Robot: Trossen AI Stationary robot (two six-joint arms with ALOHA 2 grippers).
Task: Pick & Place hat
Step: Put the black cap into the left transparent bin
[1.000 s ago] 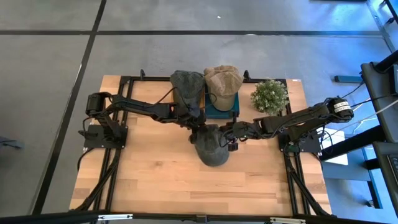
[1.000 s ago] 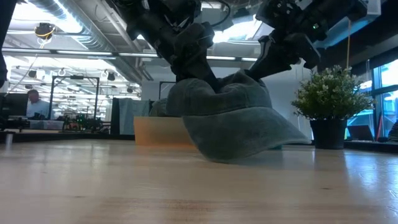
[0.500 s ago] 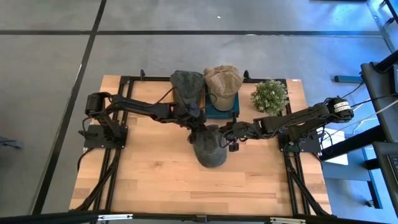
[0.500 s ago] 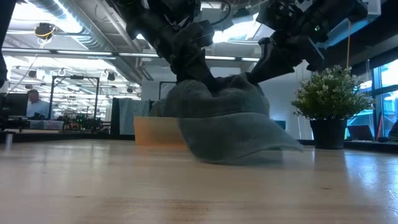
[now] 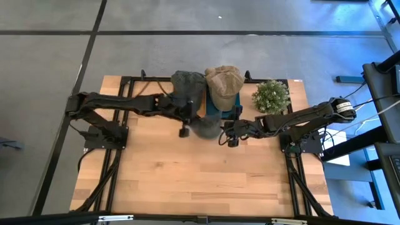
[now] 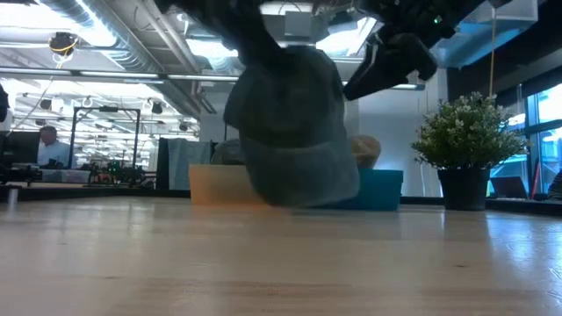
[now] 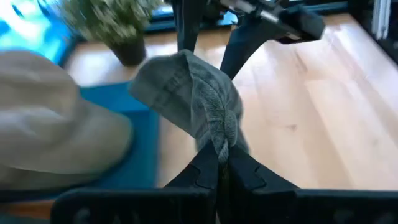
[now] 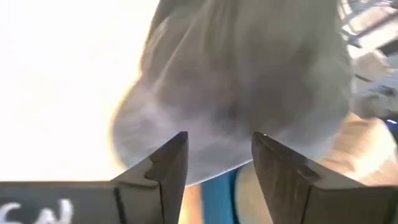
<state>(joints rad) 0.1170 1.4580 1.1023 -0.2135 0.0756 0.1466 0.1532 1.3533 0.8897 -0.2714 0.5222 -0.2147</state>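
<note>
A grey hat point(image 5: 207, 127) hangs bunched below my left gripper point(image 7: 221, 167), which is shut on it; the low view shows the same hat point(image 6: 290, 132) hanging. My right gripper point(image 8: 217, 163) stands open just right of the hat with nothing between its fingers, and in the high view this gripper point(image 5: 229, 135) is beside the hat. Behind them, a dark grey hat point(image 5: 187, 84) and a tan hat point(image 5: 224, 82) sit on boxes at the far edge. My left gripper pinches a gathered fold of the hat's cloth point(image 7: 221, 142) between its two shut fingers. The hat hangs below the fingers, crumpled. Whether its lower edge point(image 6: 299, 202) touches the table, I cannot tell.
A blue box point(image 6: 378, 189) and a yellow box point(image 6: 219, 186) stand under the far hats. A potted plant point(image 5: 270, 95) stands at the far right. Bare wood point(image 5: 187, 175) lies toward the near edge. A person point(image 6: 48, 145) sits in the room behind.
My left gripper has taken hold of the grey hat and gone up and toward the far edge with it. The hat, which was held up brim-down by my right gripper, now hangs bunched below the fingers. My right gripper has let go of the hat's crown and stands apart.
</note>
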